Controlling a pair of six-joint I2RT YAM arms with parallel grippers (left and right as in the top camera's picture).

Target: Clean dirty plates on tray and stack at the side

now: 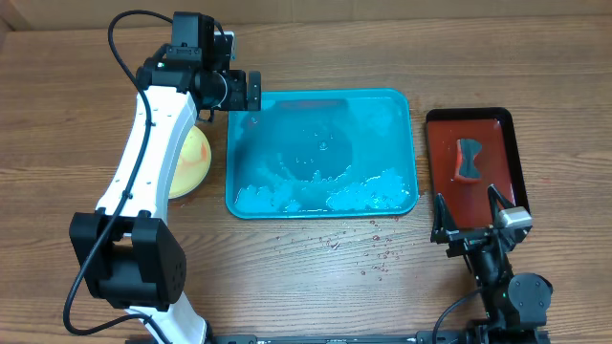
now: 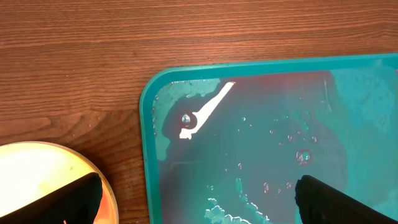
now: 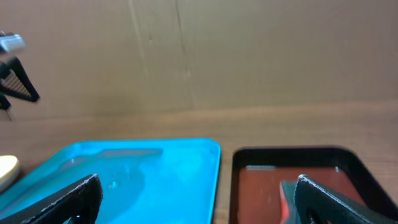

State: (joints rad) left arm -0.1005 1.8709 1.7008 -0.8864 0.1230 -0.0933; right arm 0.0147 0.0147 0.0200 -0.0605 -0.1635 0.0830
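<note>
The turquoise tray (image 1: 402,143) lies mid-table and holds soapy water with white foam along its near side. A faint round outline (image 1: 316,143) shows under the water; I cannot tell whether it is a plate. A pale yellow-green plate (image 1: 196,158) sits on the table left of the tray, partly under my left arm, and shows reddish smears in the left wrist view (image 2: 37,171). My left gripper (image 1: 247,94) is open and empty over the tray's far left corner (image 2: 149,124). My right gripper (image 1: 469,218) is open and empty, near the front of the table. No other plate shows.
A dark red tray (image 1: 507,143) stands right of the turquoise one and holds a dark sponge-like piece (image 1: 469,159). Water drops (image 1: 359,244) speckle the table in front of the turquoise tray. A cardboard wall (image 3: 199,56) stands behind the table.
</note>
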